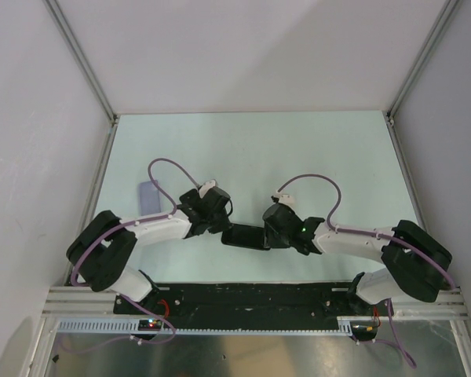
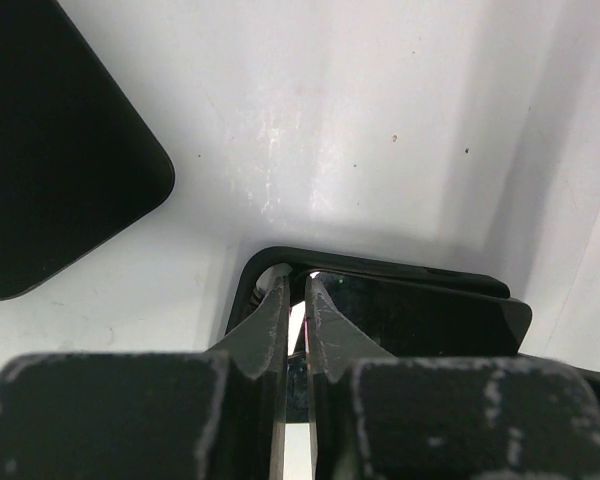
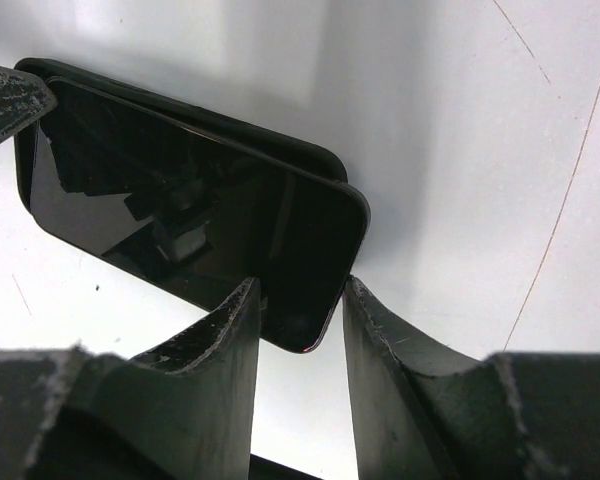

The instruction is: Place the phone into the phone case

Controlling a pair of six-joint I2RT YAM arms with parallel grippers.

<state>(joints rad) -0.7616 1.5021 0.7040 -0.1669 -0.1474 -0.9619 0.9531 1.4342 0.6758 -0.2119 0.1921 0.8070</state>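
Lying mid-table between both arms, the phone (image 3: 195,235) looked rigid, glossy and slippery in its flexible case (image 2: 280,262); left gripper (image 2: 295,310) nearly together on the case rim, right gripper (image 3: 300,320) apart astride the phone's corner.

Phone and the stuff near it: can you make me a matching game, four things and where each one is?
Things:
1. phone
2. case
3. lilac slab
4. right gripper

Places:
A. alone on the left of the table
B. at the phone's rounded corner
C. lying on the case
D. under the phone

Pairs: 1-C, 2-D, 3-A, 4-B
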